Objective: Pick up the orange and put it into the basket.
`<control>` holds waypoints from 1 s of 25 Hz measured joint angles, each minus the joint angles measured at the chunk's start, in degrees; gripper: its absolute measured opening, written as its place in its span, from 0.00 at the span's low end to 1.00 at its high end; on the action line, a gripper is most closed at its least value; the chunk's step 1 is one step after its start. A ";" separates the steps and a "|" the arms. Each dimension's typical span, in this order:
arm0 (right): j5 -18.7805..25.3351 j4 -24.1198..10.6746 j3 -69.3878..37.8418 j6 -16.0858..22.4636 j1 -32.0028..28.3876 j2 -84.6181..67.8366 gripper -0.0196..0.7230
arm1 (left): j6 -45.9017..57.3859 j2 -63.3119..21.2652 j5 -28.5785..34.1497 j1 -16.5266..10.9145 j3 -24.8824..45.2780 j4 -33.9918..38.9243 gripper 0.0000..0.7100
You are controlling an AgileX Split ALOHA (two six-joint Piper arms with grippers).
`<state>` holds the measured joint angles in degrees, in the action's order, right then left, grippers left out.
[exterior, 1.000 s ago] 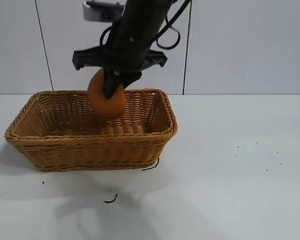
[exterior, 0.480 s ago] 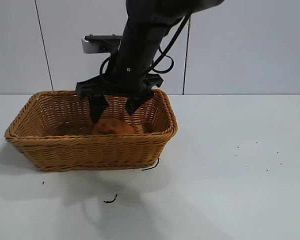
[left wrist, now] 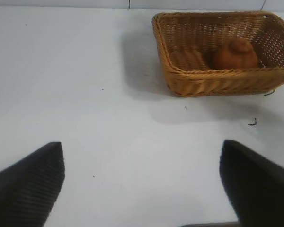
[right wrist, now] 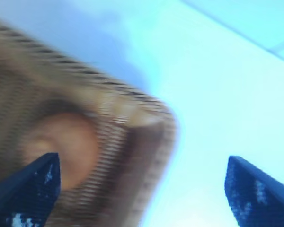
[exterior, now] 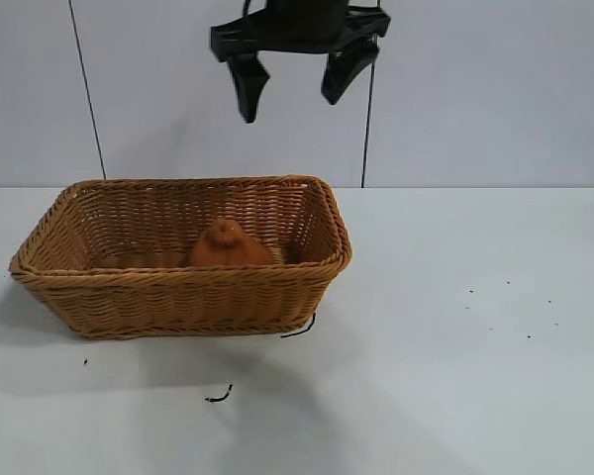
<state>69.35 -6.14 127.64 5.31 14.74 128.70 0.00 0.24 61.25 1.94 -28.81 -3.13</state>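
Nearest on the white table (exterior: 455, 376), a few dark specks (exterior: 218, 396), then the basket (exterior: 178, 297) with the orange (exterior: 228, 245) resting inside, knob up, right of its middle. Farther back and high above the basket, the right pincer (exterior: 289, 79), released, fingers spread wide, holding nothing. Off to the side in its wrist view, the left pincer (left wrist: 142, 182), also released, fingers wide apart, well away from the basket.

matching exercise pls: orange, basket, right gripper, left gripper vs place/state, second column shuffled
1. orange
2. basket
3. right gripper
4. left gripper

A. open, over bare table off to one side of the basket
B. on the table, holding the fruit
C. open, empty, high above the basket
D. resting inside, knob up

Pairs: 1-D, 2-B, 3-C, 4-A
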 joint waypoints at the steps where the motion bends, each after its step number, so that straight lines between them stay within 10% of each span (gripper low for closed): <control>1: 0.05 0.00 0.00 -0.05 -1.98 0.00 0.94 | 0.00 0.00 0.00 0.00 0.00 0.00 0.90; 13: 0.04 4.86 -2.71 -1.22 -12.53 -0.95 0.94 | 0.00 0.00 0.00 0.00 0.00 0.00 0.90; 25: -0.01 9.75 -42.60 -4.45 -12.53 -29.29 0.94 | 0.00 0.00 0.00 0.00 0.00 0.00 0.90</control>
<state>69.34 3.61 85.04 0.86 2.21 99.41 0.00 0.24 61.25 1.94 -28.81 -3.13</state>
